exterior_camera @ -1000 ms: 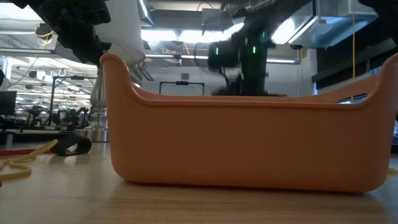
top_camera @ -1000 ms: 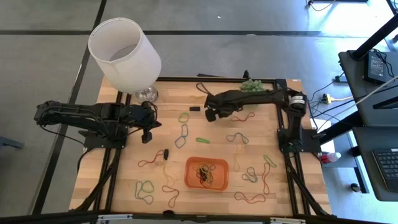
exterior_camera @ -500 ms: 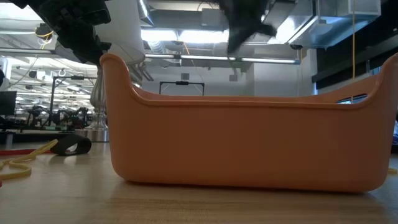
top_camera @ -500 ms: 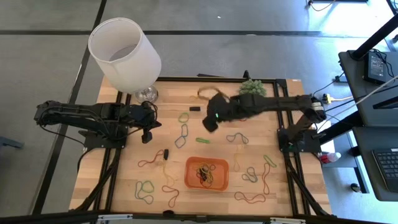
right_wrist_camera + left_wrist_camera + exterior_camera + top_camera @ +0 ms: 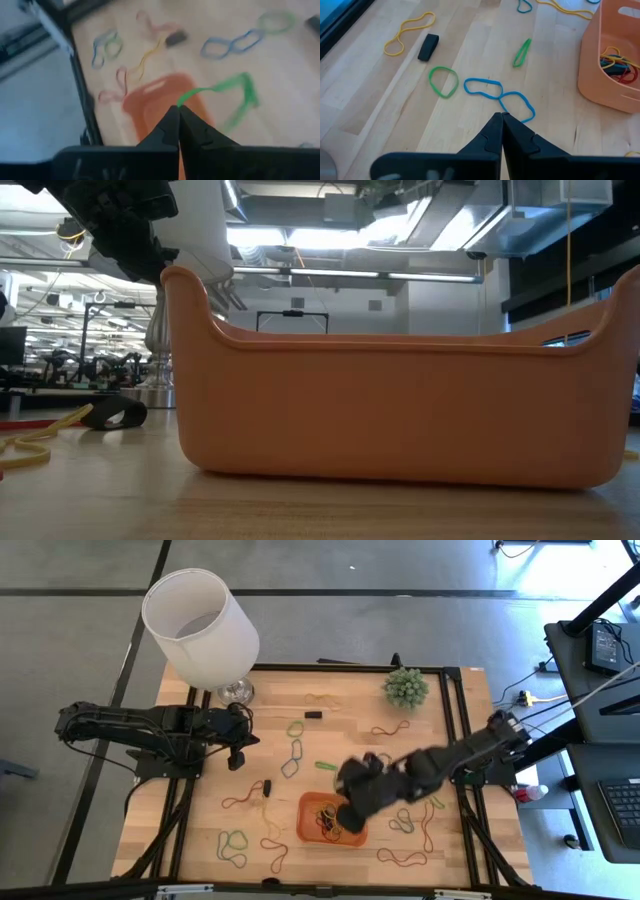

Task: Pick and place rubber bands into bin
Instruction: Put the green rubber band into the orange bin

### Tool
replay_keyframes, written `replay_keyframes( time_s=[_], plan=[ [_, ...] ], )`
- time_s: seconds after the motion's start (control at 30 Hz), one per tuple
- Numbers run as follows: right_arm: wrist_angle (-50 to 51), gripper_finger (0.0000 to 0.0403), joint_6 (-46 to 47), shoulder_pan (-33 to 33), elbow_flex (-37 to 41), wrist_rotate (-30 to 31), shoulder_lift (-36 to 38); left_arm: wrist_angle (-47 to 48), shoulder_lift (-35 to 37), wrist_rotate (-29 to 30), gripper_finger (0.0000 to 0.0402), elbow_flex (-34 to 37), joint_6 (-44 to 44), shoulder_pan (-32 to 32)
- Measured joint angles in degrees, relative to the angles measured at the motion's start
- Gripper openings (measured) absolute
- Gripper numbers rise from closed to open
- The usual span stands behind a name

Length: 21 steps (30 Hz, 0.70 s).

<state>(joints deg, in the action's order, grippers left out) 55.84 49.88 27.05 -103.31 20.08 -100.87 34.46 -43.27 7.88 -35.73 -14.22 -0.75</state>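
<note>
The orange bin (image 5: 305, 804) stands near the table's front middle, with several rubber bands (image 5: 330, 820) inside it. More bands lie loose around it, among them a blue double loop (image 5: 497, 92) and a narrow green loop (image 5: 326, 766). My right gripper (image 5: 348, 812) hangs shut above the bin (image 5: 150, 107) with a green band at its tips. My left gripper (image 5: 240, 755) is shut and hovers left of centre, its tips (image 5: 501, 116) above bare wood near the blue loop. The low view shows the bin's wall (image 5: 400, 410) and no right gripper. My right gripper pinches a green rubber band at one end (image 5: 186, 99) between its two fingertips, slanting down from above. The rest of the loop (image 5: 240, 95) swings free beside the tips, clear of the table and blurred.
A white lampshade (image 5: 200, 625) stands at the far left corner and a small green plant (image 5: 405, 687) at the far right. Small black pieces (image 5: 313, 715) (image 5: 267, 787) lie among red, yellow, green and blue bands. A black frame (image 5: 470, 800) edges the table.
My right gripper has swung from the table's far side toward the near edge, rising and rolling as it went, and now hangs over the bin. It stayed shut. In the low view it has risen out of the picture.
</note>
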Motion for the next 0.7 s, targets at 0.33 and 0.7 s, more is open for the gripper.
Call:
replay_keyframes(
  time_s=[0.33,0.7],
  plan=[
    [-0.3,0.0000,1.1,4.1,0.1,-4.8,-9.2,0.0,0.0,0.5,0.0004,0.0,0.0,0.0],
    [-0.8,0.0000,2.4,3.8,0.1,-13.8,-19.3,0.0,0.0,1.2,0.0003,0.0,-0.2,0.0]
  ],
)
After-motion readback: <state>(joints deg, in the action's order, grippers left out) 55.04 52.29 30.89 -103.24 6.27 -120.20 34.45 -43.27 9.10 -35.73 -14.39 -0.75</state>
